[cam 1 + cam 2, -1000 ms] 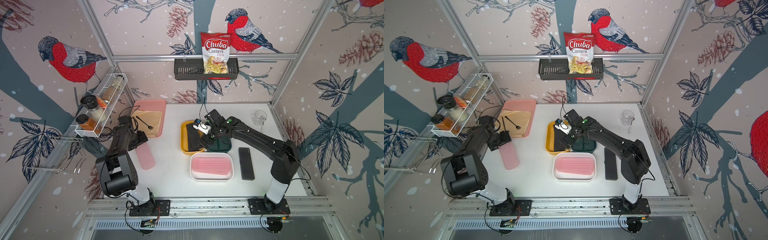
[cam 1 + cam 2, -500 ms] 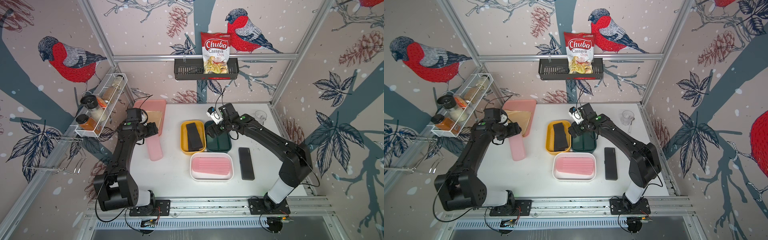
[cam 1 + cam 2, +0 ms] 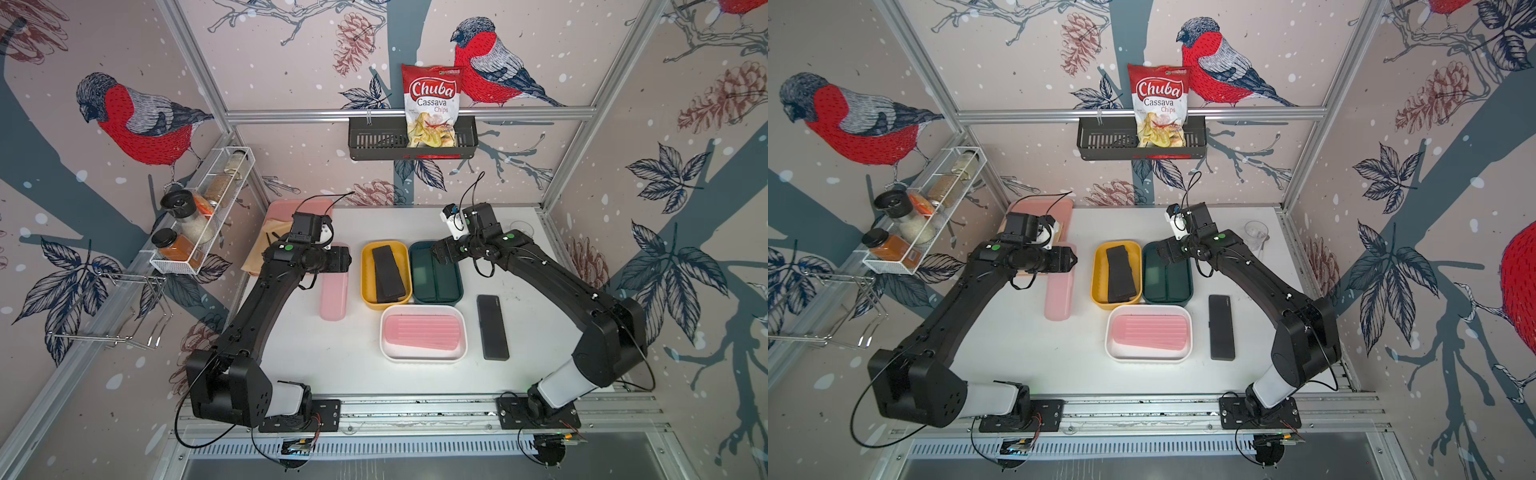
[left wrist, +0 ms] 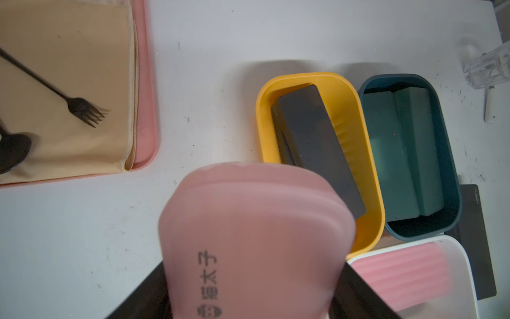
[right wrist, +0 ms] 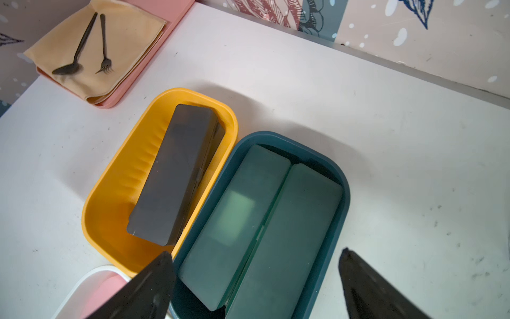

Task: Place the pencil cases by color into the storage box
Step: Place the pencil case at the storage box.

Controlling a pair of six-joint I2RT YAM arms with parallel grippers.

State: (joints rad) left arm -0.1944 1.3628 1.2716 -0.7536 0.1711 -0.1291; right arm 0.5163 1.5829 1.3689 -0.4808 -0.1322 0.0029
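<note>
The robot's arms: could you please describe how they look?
The left arm and right arm are black and boxy, each with a white base link, a green dot near the wrist, loose black cables and a white wrist camera. The fingers are dark, tapering wedges.

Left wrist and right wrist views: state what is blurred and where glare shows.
Left wrist view: the pink pencil case near the lens is soft-edged, the fork fairly crisp. Right wrist view: the right fingers are dark, unfocused wedges; a pale glare patch sits on one green pencil case.
</note>
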